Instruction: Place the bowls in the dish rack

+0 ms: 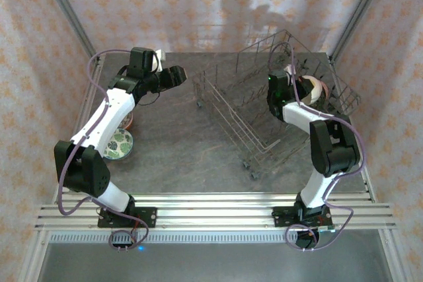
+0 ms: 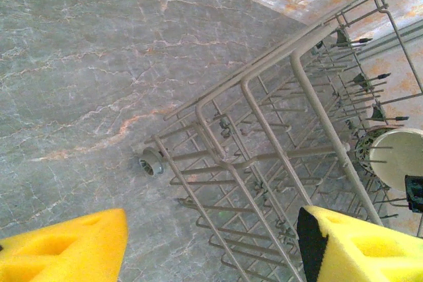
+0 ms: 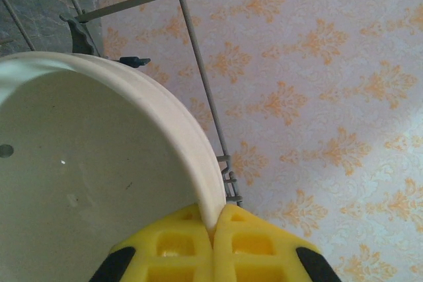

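My right gripper's (image 3: 213, 221) two yellow fingers are pressed together on the rim of a cream-white bowl (image 3: 92, 176), one pad inside the lip and one outside. The bowl's hollow spreads away to the left of my fingertips in the wrist view. This bowl sits tilted among the wires at the right end of the dish rack (image 1: 264, 113), with the rack's thin bars and the patterned wall just beyond it. My right arm rises from its base at the near right, folds sharply at the elbow and reaches over the rack's near side to get there. My left gripper's (image 2: 211, 246) fingers are spread wide and hold nothing. Between them I see the grey marbled table (image 2: 86, 64) and the left corner of the rack, which stands apart from my pads. My left arm stretches to the far left, wrist turned right toward the rack. A green-patterned bowl (image 1: 119, 144) lies on the table beside that arm's forearm, well apart from the rack.
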`<state>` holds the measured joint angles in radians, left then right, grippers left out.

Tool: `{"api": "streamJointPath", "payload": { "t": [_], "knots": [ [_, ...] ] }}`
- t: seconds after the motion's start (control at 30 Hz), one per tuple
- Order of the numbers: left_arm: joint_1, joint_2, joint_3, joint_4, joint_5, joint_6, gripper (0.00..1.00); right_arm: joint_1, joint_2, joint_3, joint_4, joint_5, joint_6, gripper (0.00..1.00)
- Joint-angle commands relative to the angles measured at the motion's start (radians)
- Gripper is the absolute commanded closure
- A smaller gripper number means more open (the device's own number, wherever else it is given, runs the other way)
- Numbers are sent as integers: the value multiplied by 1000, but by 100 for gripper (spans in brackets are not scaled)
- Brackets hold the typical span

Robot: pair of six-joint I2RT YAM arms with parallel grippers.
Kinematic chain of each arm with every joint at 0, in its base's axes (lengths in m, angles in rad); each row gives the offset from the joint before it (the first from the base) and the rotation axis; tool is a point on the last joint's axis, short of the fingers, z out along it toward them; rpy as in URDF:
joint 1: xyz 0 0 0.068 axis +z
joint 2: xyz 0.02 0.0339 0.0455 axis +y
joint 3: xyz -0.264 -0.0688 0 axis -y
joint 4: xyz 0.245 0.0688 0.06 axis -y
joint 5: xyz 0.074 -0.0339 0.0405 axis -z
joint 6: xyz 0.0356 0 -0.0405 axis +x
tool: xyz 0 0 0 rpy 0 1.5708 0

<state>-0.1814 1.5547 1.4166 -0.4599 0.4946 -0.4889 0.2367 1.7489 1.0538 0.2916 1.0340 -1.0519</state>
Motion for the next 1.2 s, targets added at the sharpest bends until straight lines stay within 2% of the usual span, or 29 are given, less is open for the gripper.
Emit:
{"api": "streamJointPath", "payload": {
  "t": [0.0,0.23,0.73,1.17],
  "knots": [
    [1,-14,-5,1,13,21,30,-31,-16,25,-65,6,-63,100],
    [1,-9,-4,4,20,20,30,-30,-54,12,89,-31,-243,100],
    [-1,-21,-31,17,27,3,30,-36,-110,-130,361,-112,-484,100],
    [-6,-24,-45,32,42,-2,30,-66,-164,-201,419,-229,-537,100]
  ]
}}
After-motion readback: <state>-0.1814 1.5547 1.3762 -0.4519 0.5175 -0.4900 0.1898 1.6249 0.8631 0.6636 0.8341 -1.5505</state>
